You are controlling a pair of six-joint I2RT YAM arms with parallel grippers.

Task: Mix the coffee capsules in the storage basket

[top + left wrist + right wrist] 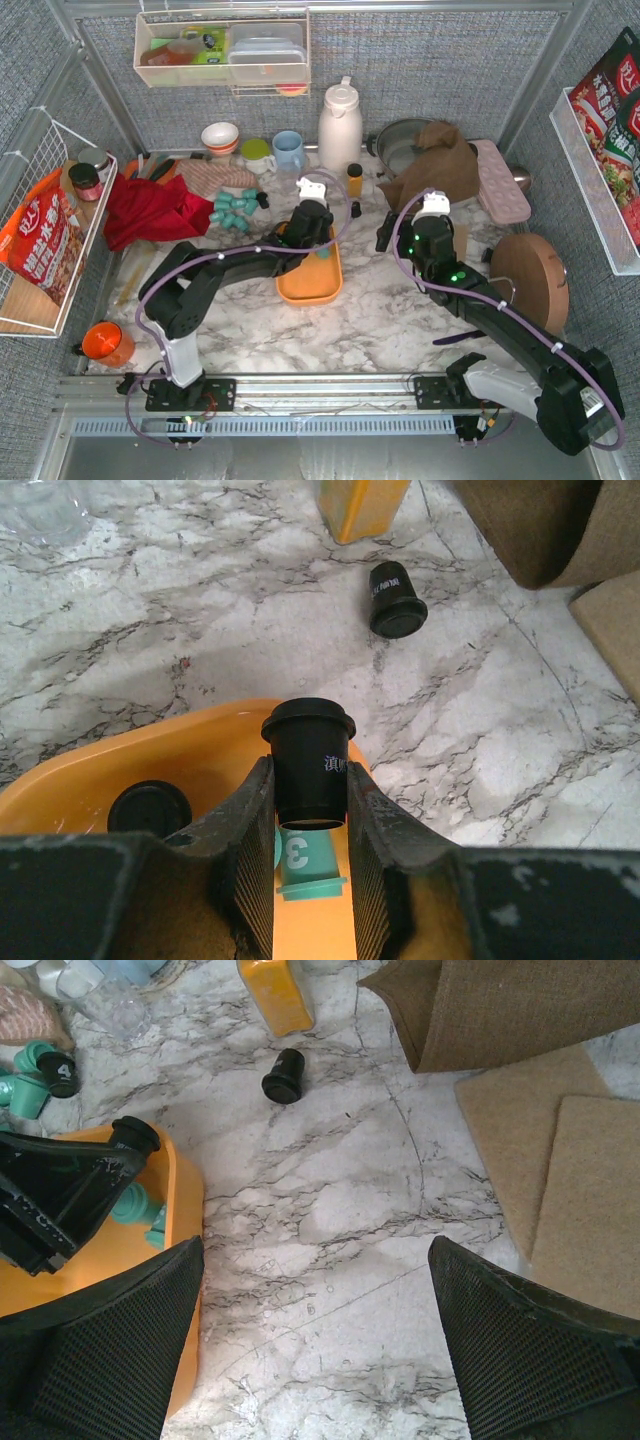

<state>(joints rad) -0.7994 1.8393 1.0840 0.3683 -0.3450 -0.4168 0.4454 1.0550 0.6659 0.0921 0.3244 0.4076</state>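
My left gripper (310, 785) is shut on a black coffee capsule (311, 750), held above the far end of the orange storage basket (90, 780). Below it in the basket lie a teal capsule (310, 865) marked 3 and another black capsule (150, 808). From above, the left gripper (312, 218) hangs over the basket (310, 287). A cluster of teal capsules (235, 212) sits on the table left of it. One black capsule (283, 1075) lies on the marble beyond the basket. My right gripper (320, 1330) is open over bare marble, right of the basket's rim (185, 1195).
An amber bottle (275, 995) stands just behind the loose black capsule. A brown cloth (440, 165) and tan mats (560, 1160) lie to the right, with a round wooden board (530, 275) beyond. A white jug (340, 125) and a red cloth (150, 210) are further back.
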